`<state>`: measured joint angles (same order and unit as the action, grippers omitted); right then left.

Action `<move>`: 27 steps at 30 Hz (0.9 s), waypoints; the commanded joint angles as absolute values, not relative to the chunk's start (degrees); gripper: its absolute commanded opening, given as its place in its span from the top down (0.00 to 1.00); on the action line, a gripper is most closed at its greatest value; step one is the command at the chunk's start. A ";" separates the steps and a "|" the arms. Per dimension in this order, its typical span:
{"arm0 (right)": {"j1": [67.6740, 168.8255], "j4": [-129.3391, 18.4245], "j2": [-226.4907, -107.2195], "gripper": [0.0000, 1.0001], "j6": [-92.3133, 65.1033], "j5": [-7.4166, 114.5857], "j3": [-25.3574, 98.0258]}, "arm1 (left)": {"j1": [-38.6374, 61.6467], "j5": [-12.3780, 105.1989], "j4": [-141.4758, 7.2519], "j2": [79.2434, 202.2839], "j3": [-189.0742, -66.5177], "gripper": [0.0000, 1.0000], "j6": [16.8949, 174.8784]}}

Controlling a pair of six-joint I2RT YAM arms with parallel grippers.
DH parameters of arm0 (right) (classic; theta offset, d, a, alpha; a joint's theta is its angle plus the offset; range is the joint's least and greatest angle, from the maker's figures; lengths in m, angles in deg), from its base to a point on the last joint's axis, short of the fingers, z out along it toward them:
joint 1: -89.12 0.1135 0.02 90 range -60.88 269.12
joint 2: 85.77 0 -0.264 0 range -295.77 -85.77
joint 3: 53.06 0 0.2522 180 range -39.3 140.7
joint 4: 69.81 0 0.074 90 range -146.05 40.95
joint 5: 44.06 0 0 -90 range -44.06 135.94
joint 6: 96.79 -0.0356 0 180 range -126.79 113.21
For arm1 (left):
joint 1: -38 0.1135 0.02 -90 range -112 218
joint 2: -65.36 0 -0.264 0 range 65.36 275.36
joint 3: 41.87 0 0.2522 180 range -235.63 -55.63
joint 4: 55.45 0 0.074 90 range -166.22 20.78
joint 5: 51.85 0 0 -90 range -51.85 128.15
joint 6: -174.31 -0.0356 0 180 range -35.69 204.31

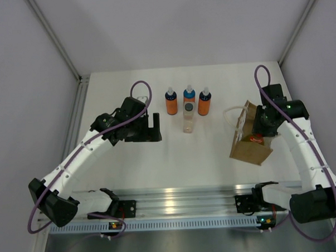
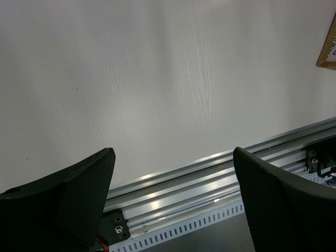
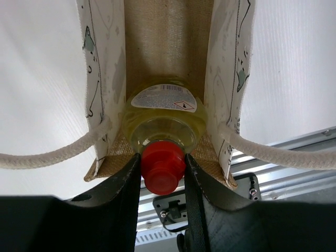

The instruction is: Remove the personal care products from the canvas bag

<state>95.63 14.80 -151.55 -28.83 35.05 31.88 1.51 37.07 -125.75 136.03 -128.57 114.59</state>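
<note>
I found the right end effector point(image 3: 163, 169) pinching the red cap point(image 3: 163, 181) of the yellow-green bottle point(image 3: 164, 121), whose body sat inside the mouth of the canvas bag point(image 3: 157, 47), tilted at the right of the worktop point(image 1: 203, 158). The bag's white rope handles point(image 3: 47, 155) looped out on either side of the fingers (close, though not across the cap). The left end effector point(image 2: 173, 202) hung spread wide over bare worktop. Well apart from the bag stood a row of orange bottles: the dark-blue-capped bottle point(image 1: 171, 105), light-blue-capped bottle point(image 1: 189, 101) and black-capped bottle point(image 1: 204, 105), with the greyish bottle point(image 1: 188, 120) just before the middle one.
</note>
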 commanded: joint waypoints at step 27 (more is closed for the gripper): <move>94.83 29.90 -159.51 1.00 -24.98 36.62 76.52 | 1.35 32.18 -123.45 134.70 -129.98 0.02 115.95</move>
<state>95.58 23.39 -160.30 -24.75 34.57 70.80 1.51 33.81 -125.75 136.01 -128.60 115.27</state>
